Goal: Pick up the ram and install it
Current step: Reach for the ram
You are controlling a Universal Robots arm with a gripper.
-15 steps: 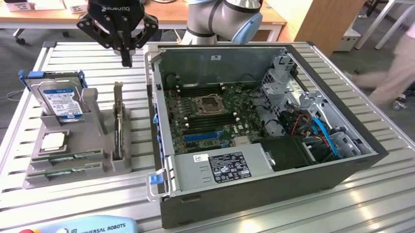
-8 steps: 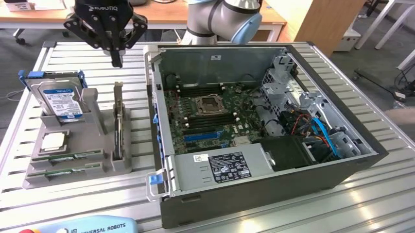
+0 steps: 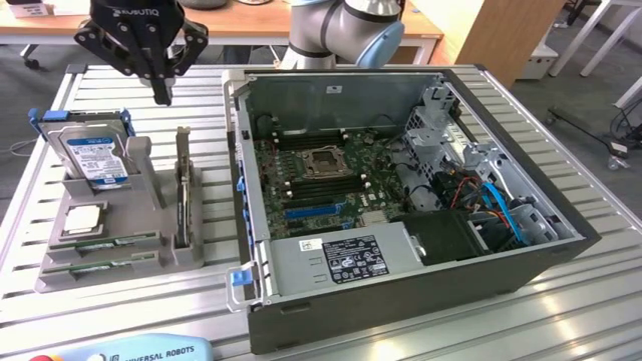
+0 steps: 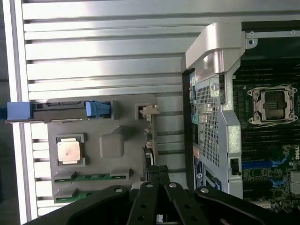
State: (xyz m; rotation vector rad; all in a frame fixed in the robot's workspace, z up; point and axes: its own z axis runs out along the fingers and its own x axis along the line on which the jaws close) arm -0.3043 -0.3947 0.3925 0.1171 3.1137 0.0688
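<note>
Two green ram sticks lie in slots at the front of a grey holder (image 3: 110,278): one ram (image 3: 104,245) (image 4: 91,176) and a second ram (image 3: 95,265) (image 4: 70,196) beside it. My gripper (image 3: 161,96) (image 4: 158,172) hangs high above the table behind the holder, its black fingers shut together with nothing between them. It is well apart from both sticks. The open computer case (image 3: 401,301) lies on the exterior view's right, its motherboard (image 3: 331,173) (image 4: 267,140) showing long dark memory slots beside the empty processor socket (image 3: 323,162) (image 4: 273,105).
The holder also carries a hard drive (image 3: 95,154) (image 4: 61,108) in a blue-tabbed bracket, a square silver processor (image 3: 83,218) (image 4: 70,151) and an upright dark expansion card (image 3: 183,195). A power supply (image 3: 341,259) and drive cages (image 3: 441,143) crowd the case. Slatted metal table (image 3: 561,301) all around.
</note>
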